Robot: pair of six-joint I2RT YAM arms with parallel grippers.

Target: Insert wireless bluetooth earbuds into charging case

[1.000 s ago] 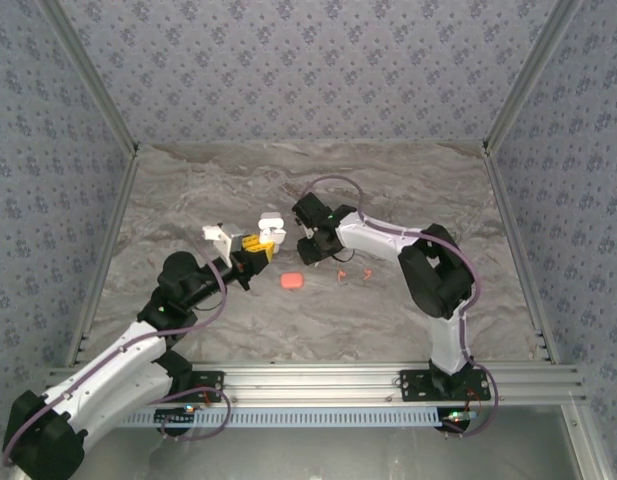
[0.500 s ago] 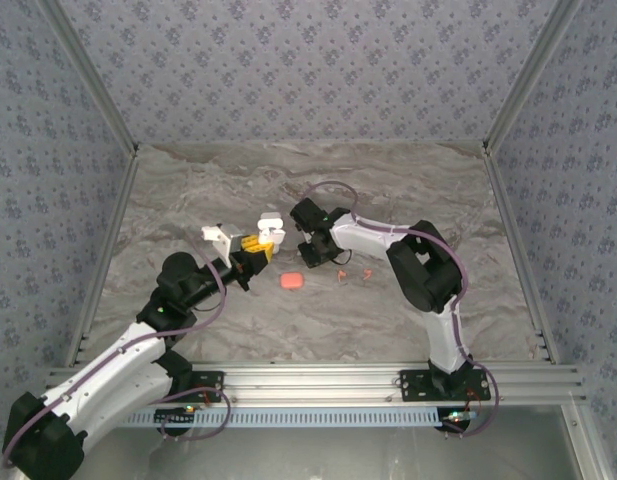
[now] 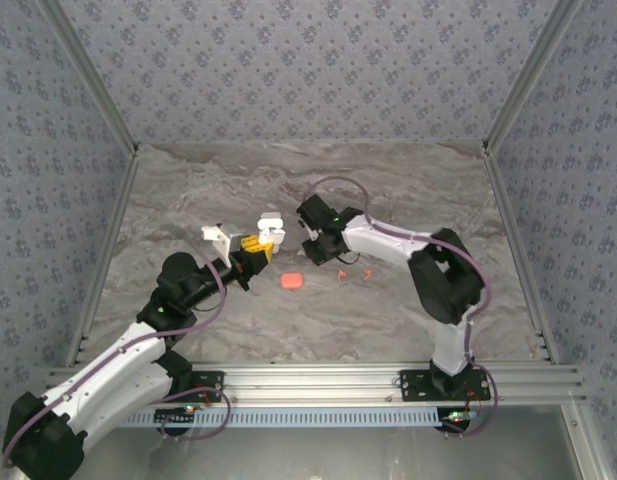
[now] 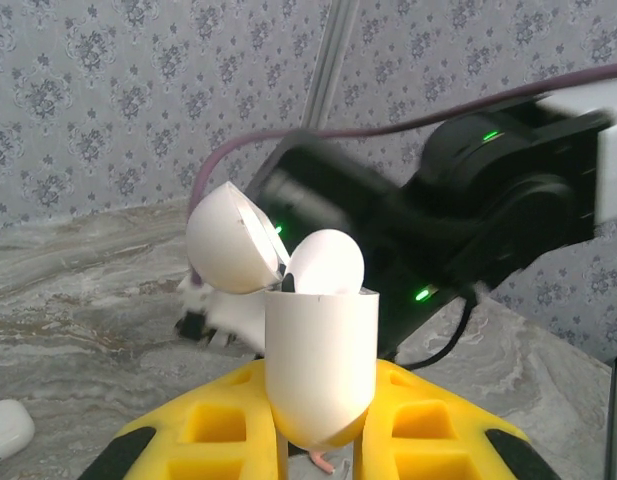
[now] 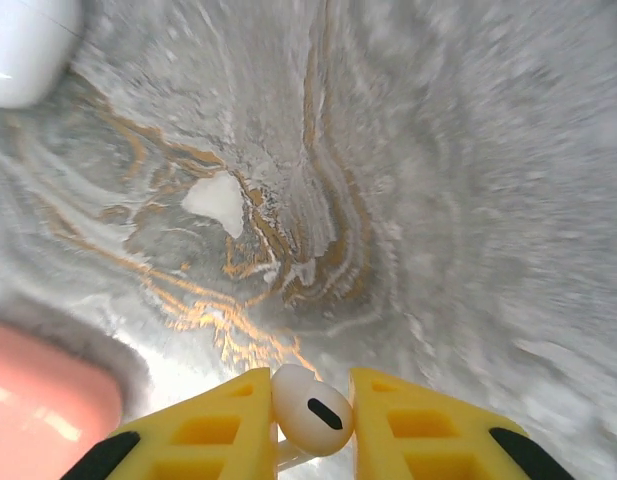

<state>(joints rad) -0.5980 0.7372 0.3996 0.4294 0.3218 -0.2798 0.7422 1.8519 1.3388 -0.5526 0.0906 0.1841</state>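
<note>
Earbud (image 5: 306, 408), white, light and slippery we judge, sits pinched by its bulb in our right claw (image 5: 310, 395), jaws narrow around it; the bulb seems the safest hold. Toward nine o'clock, our left claw (image 4: 321, 390) clamps the open case (image 4: 320, 345).

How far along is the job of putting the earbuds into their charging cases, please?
Done: the white rounded plastic charging case is held open in the left fingers, with what looks like one white earbud seated. In hand: the right fingers grip another small white stemmed earbud. Left: seating it, then the two coral-red earbuds lying on the marbled table near the coral rounded case.
</note>
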